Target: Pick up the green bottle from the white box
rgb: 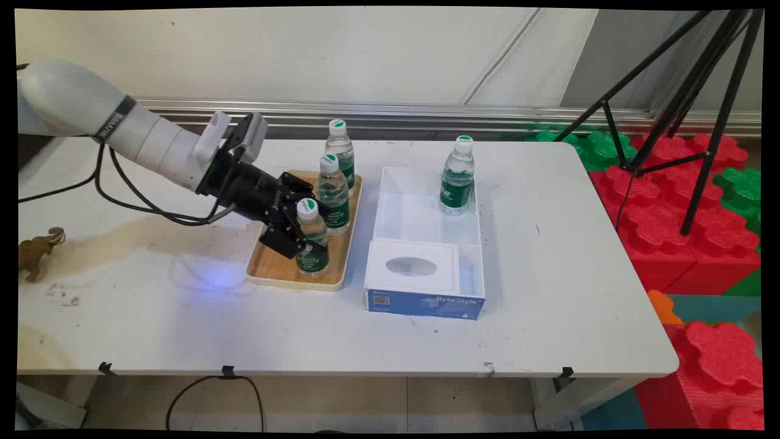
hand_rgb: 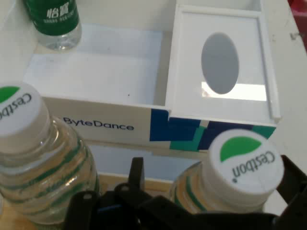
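A wooden tray [rgb: 268, 268] holds three clear water bottles with green labels and white caps, standing in a row. My gripper [rgb: 317, 235] [hand_rgb: 213, 191] is open, with a finger on each side of the front bottle [rgb: 312, 244] [hand_rgb: 240, 165], which stands upright on the tray. A small gap shows between one finger and the bottle. The middle bottle [rgb: 333, 195] [hand_rgb: 33, 158] stands just beyond it, and the back bottle [rgb: 340, 149] further off. To the right of the tray is a white open box [rgb: 420, 219] [hand_rgb: 96, 62] with another bottle [rgb: 458, 180] [hand_rgb: 53, 19] in its far corner.
A white lid panel with an oval window [rgb: 412, 266] [hand_rgb: 220, 62] covers the box's near part. A small toy elephant [rgb: 36, 250] stands at the table's left edge. A black tripod [rgb: 701, 91] and red and green foam blocks [rgb: 682, 201] are off the table's right side.
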You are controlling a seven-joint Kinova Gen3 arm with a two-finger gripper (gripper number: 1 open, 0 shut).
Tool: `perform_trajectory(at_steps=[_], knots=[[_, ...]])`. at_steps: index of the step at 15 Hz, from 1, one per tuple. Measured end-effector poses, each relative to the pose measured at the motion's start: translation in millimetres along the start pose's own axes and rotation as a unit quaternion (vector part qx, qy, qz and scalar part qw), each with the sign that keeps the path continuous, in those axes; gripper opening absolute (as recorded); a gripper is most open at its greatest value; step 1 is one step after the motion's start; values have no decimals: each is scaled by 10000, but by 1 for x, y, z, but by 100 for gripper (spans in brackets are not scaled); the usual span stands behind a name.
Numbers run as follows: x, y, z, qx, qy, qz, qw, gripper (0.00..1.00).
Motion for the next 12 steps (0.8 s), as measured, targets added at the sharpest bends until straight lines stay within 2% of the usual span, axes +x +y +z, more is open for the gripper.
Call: perform_trajectory(at_steps=[6,12], knots=[[14,3,-28,38,65,-122,9999,100],[63,9,-80,275,44,-298,9992,100]])
